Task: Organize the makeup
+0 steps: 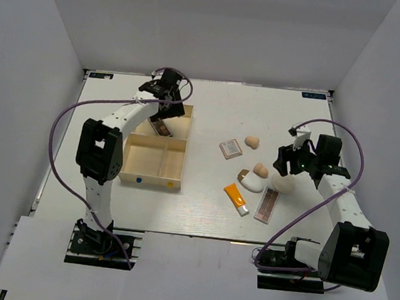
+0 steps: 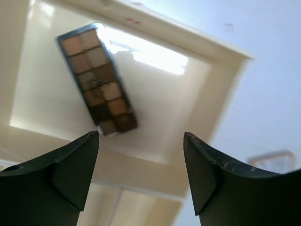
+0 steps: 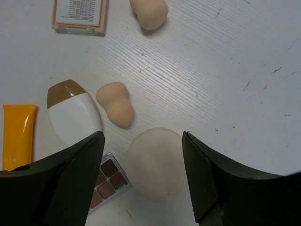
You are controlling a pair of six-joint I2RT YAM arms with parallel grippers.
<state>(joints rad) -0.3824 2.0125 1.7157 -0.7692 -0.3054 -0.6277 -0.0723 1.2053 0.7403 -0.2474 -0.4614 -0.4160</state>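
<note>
Brown-shade eyeshadow palette point(image 2: 96, 77) lies flat in the far compartment of the wooden box point(image 2: 221, 52), at 11 o'clock from the left gripper point(image 2: 141, 136), fingers apart, holding nothing. Round cream puff point(image 3: 155, 162) lies on the table point(image 3: 235, 70) under the right gripper point(image 3: 142, 136), fingers likewise apart, empty.

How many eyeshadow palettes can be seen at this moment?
2. One eyeshadow palette lies inside the wooden box, in its far compartment. The other palette lies on the table, beside the orange tube. Part of the box is covered from above, so more may be hidden.
</note>
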